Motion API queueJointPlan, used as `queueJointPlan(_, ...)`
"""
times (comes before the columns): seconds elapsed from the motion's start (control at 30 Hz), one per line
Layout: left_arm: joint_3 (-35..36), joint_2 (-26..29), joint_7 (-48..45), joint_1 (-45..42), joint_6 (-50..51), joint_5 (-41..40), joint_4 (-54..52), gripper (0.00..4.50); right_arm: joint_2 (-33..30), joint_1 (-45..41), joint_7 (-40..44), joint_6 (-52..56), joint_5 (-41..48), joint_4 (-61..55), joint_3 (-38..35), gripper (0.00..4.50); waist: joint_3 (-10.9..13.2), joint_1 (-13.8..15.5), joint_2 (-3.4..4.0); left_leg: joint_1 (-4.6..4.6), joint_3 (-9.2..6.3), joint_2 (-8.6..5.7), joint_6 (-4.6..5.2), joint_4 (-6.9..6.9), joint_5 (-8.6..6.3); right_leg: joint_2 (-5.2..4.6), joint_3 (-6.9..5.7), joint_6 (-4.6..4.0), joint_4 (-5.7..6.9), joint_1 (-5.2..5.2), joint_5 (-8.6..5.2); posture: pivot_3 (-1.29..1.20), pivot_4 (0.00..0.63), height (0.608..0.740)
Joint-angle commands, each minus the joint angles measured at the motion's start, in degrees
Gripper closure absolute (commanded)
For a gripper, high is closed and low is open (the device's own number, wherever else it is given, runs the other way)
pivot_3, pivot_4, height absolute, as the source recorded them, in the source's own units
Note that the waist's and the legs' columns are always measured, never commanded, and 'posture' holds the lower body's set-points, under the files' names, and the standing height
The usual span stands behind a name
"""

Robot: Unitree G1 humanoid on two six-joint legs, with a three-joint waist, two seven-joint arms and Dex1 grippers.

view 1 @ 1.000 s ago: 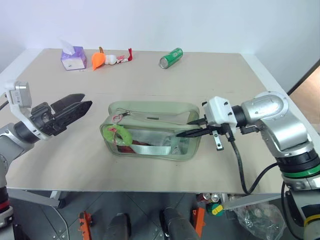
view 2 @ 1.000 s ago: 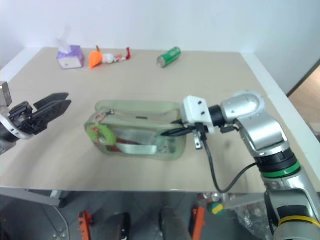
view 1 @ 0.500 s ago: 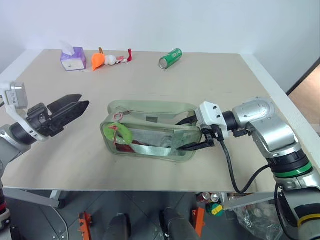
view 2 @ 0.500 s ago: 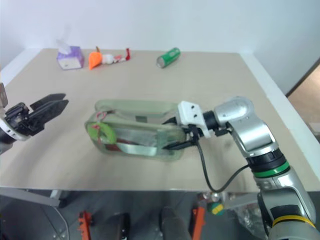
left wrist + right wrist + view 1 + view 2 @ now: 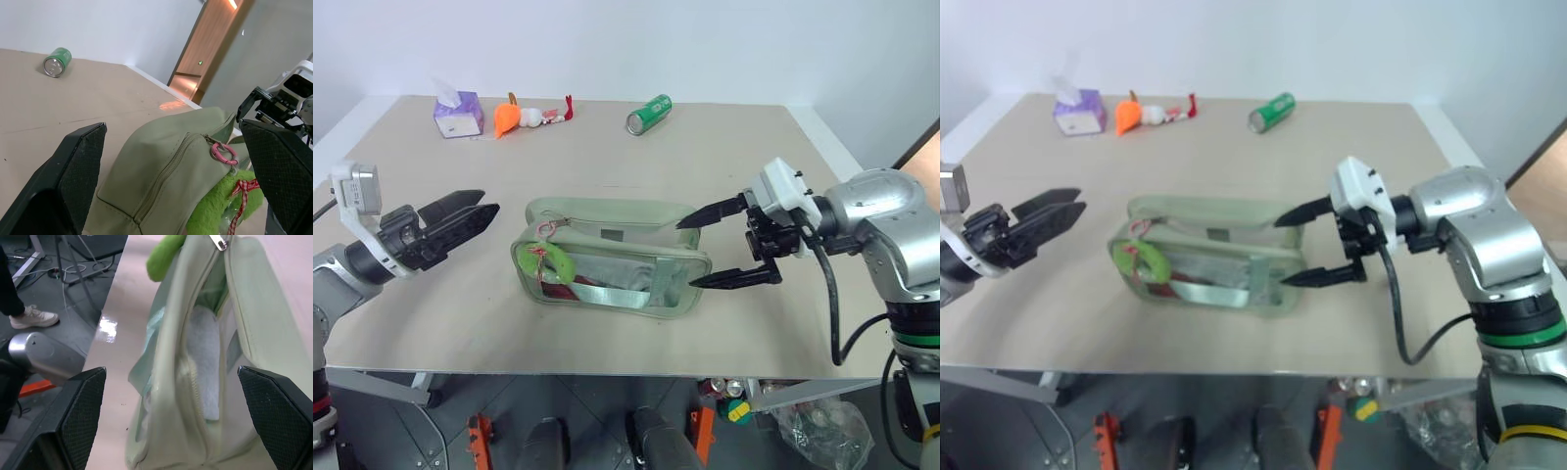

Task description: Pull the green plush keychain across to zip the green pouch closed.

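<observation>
The green pouch (image 5: 607,257) lies in the middle of the table with its zipper open along the top. The green plush keychain (image 5: 552,263) hangs at its left end from a pink ring (image 5: 222,152), beside the zipper slider (image 5: 220,241). My right gripper (image 5: 685,255) is open at the pouch's right end, one finger above the top edge and one by the front corner, holding nothing. My left gripper (image 5: 490,201) is open, a short way left of the pouch and pointing at the keychain end.
At the table's far side lie a purple tissue box (image 5: 457,114), an orange plush toy (image 5: 509,117) and a green can (image 5: 648,113). A person's shoe (image 5: 32,316) stands on the floor beyond the table edge.
My right gripper was shut at the pouch's right end; it has opened wide and drawn back a little to the right. The left gripper has stayed put.
</observation>
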Motion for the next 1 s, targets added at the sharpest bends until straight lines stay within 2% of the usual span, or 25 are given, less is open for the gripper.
queueJointPlan(0.03,0.77,0.63,-0.68,-1.12,-0.76,-0.36,-0.56,0.0,-2.57,2.8,-1.5,1.64,1.42,-3.44,-3.5,0.04,0.0,0.0,0.0,0.0,0.0,0.0,0.0,0.0,0.0,0.0,0.0,0.0,0.0,0.0,0.0,0.0,0.15,0.74)
queueJointPlan(0.33,-0.43,2.82,-4.38,-0.41,1.22,-1.45,-4.35,0.0,-3.3,8.78,-7.33,4.95,3.53,-7.84,-7.27,0.04,0.0,-0.04,0.0,0.01,0.02,0.0,0.0,0.03,0.0,0.01,0.03,0.01,0.01,0.0,0.02,0.0,0.15,0.74)
queueJointPlan(0.6,-4.29,7.55,-9.26,-3.78,4.05,-3.02,-8.15,0.0,-1.68,9.87,-10.65,6.52,5.34,-10.22,-6.33,0.04,0.0,-0.06,0.0,-0.01,0.03,-0.03,0.0,0.03,0.0,0.0,0.04,-0.03,-0.01,0.0,0.0,0.0,0.15,0.74)
queueJointPlan(0.87,-5.96,8.94,-11.06,-4.73,4.36,-2.78,-9.85,0.0,-1.02,10.4,-11.63,6.6,5.95,-11.1,-5.1,0.04,0.0,-0.05,0.0,0.0,0.02,-0.01,0.0,0.01,0.0,0.0,0.03,-0.02,0.0,0.0,0.0,0.0,0.15,0.74)
queueJointPlan(0.9,-6.04,8.85,-10.85,-5.03,4.29,-2.89,-9.83,0.0,-0.98,10.45,-11.65,6.47,5.89,-11.0,-5.03,0.6,0.0,-0.04,0.0,-0.01,0.02,-0.02,0.0,0.01,0.0,0.0,0.03,-0.02,-0.01,0.0,0.0,0.0,0.15,0.74)
queueJointPlan(1.0,-6.23,8.62,-10.47,-5.45,4.14,-2.85,-9.81,0.0,-0.85,10.54,-11.43,6.17,6.0,-10.72,-4.99,1.53,0.0,-0.03,0.0,-0.01,0.01,-0.02,0.0,0.02,0.0,0.0,0.03,-0.02,-0.01,0.0,-0.01,0.0,0.15,0.74)
